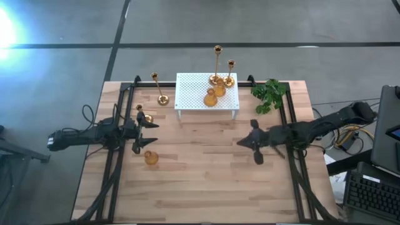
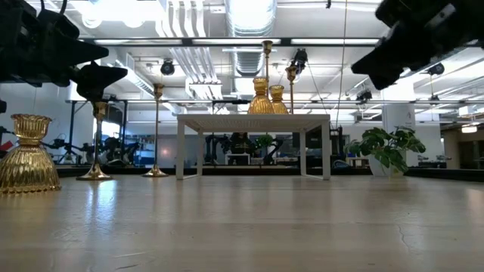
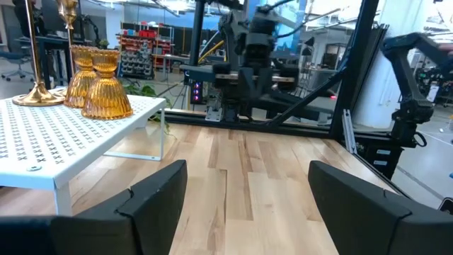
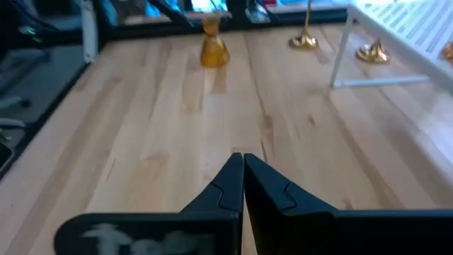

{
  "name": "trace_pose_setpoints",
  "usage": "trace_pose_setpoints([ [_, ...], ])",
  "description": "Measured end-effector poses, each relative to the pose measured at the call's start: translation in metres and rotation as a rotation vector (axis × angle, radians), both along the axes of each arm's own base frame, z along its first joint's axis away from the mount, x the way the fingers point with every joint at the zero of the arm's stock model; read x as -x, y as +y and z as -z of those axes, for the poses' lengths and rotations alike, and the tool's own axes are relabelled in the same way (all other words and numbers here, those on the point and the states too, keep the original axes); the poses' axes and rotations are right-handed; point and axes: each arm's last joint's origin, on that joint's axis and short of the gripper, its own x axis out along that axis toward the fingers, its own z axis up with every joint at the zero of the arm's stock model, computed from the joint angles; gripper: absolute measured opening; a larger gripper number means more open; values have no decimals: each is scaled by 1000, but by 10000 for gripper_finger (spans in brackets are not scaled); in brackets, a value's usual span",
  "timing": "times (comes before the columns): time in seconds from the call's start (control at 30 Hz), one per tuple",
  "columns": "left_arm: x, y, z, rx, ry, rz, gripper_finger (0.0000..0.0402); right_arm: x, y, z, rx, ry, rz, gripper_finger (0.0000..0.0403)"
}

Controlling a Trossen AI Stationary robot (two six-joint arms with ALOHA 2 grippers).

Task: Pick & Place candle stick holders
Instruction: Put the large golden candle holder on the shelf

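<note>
Over the left side of the bench (image 1: 206,187) hangs the left hand (image 1: 142,132), with its two fingers (image 3: 152,198) spread wide apart. It holds nothing and touches nothing. It looks toward the white stand (image 1: 206,97).

Just beside this hand are two holders. A short squat one (image 1: 151,157) sits on the wood close to the front finger. A small stemmed one (image 1: 140,115) stands close on the other side. A tall thin one (image 1: 159,89) stands farther back, near the left end of the stand.

On top of the stand are four more: two short bulb-shaped ones (image 3: 99,83) and two tall thin ones (image 1: 217,64) behind them.

The right hand (image 1: 255,142) moves over the right side of the bench, in front of the stand. Its fingers are pressed together and hold nothing. The green plant (image 1: 269,95) lies at the far right corner.

The stemmed holders look like shiny metal and the squat ones like amber glass, so they are probably hard, stiff and slippery. The glass ones may break easily, and all of them may slide in the fingers. The tall thin ones look tippy, so I would pinch the stem low, near the base. The squat one looks steadier, and I would take it by its narrow neck, where the fingers can close around it.
</note>
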Motion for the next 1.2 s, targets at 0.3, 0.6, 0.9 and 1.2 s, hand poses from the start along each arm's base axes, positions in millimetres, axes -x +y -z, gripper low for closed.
trace_pose_setpoints([
  [0.3,0,0,0,0,0,0,301,39,-16,25,31,-120,-76,8],
  [0.6,0,0,0,0,0,0,300,63,-19,44,112,-249,-118,8],
  [0.9,0,0,0,0,0,0,300,77,-22,48,123,-312,-116,8],
  [1.2,0,0,0,0,0,0,301,78,-22,46,120,-328,-114,8],
])
